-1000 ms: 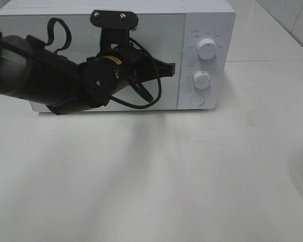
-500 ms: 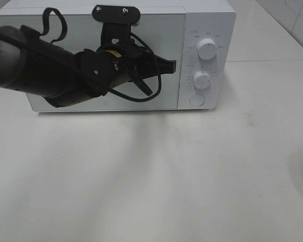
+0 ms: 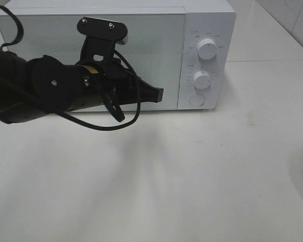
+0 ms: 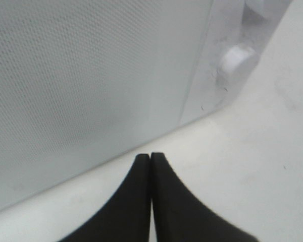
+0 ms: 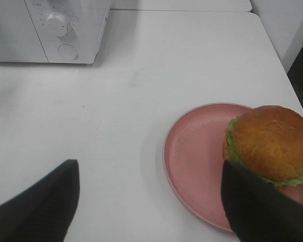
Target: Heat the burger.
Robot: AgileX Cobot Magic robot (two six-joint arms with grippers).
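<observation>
My left gripper (image 4: pixel 150 166): fingers pressed together, holding nothing, tips low in front of the microwave door (image 3: pixel 141 45), near its lower right corner by the control panel.

My right gripper (image 5: pixel 149 201): fingers spread wide, empty, hovering over the table (image 5: pixel 141 75) with the plate (image 5: pixel 192 161) between and just ahead of them.

Burger (image 5: pixel 270 143): sitting on the pink plate, toward its far side, well apart from the microwave (image 5: pixel 45 30). Not gripped.

Progress, as I judge it: nothing of the heating is done. The door looks shut, the burger is outside, and the two knobs (image 3: pixel 207 49) are untouched by either hand. Left to do: open the door, move the burger in, close up, set the dial.

View differences: only my right wrist camera shows the burger and most of the plate; the high camera catches no more than a pink sliver at its right edge. The high camera alone shows my left arm's full approach and both knobs plus the round button (image 3: pixel 197 100). My left wrist camera shows the closed fingertips and the door's mesh up close.
</observation>
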